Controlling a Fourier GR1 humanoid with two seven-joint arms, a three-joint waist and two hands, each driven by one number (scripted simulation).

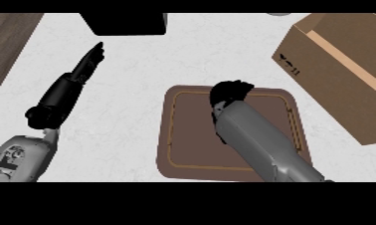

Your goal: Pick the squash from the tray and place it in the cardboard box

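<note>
On the white counter [183,55], cardboard box [334,69] sits far right. Brown tray [187,129] centre, near it. My right hand [231,92] is over the tray's far edge; can't tell its grip. Squash hidden, can't tell where. Left hand [89,62] at left, fingers straight.

Bright, even light across the pale counter [183,59], cardboard box [323,77] at right lighter on top than on its side, right hand [231,92] at centre a flat black silhouette, grey forearm [257,139] softly shaded
</note>
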